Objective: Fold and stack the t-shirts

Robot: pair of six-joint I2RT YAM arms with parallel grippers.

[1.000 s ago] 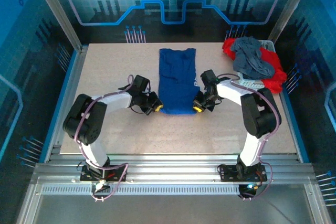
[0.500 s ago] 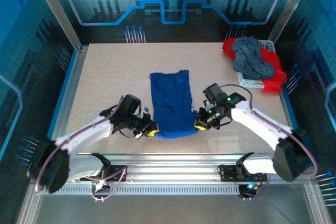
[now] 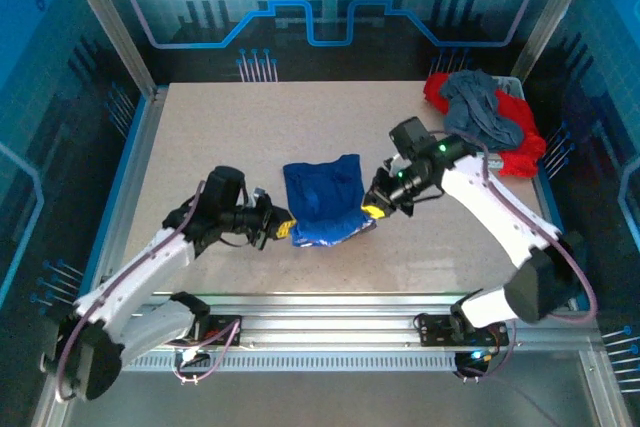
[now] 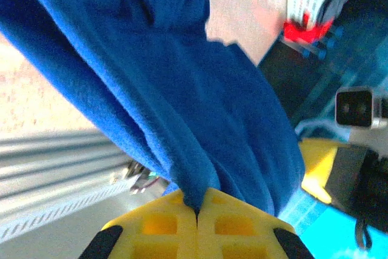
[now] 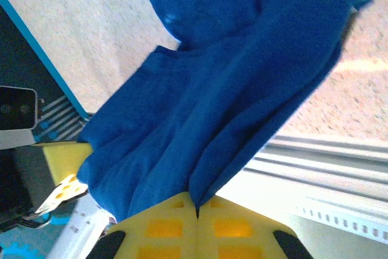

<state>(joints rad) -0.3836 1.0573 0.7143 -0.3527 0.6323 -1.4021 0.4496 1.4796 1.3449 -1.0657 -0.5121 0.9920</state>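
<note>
1. Blue cloth is pinched in the left fingers [image 3: 283, 226]. In the left wrist view the yellow pads [image 4: 182, 218] press together on a thin ridge of the blue t-shirt [image 4: 200, 107]. I judge that so narrow a bite could slip out if I pull this corner harder than the other.
2. Between the arms, the shirt [image 3: 322, 202] sits mid-counter [image 3: 200, 127], towards the near edge. If the two arms travel unevenly, the fold will probably land skewed. The sagging middle could also drag on the counter and roll under.
3. On the right, the right fingers [image 3: 372, 210] are closed on the opposite corner, pads [image 5: 182, 213] shut over a gathered fold [image 5: 230, 89]. They may have caught several layers, so letting go could tug the fold open.
4. As for its look, the shirt is soft royal-blue cloth, already narrowed to a band. Its far part lies flat, while its near part is lifted, rumpled and draping from both pinches.
5. At the far right corner a grey tee [image 3: 480, 112] is heaped on red tees [image 3: 522, 152] over a white basket [image 3: 470, 158], well apart and unfolded.
</note>
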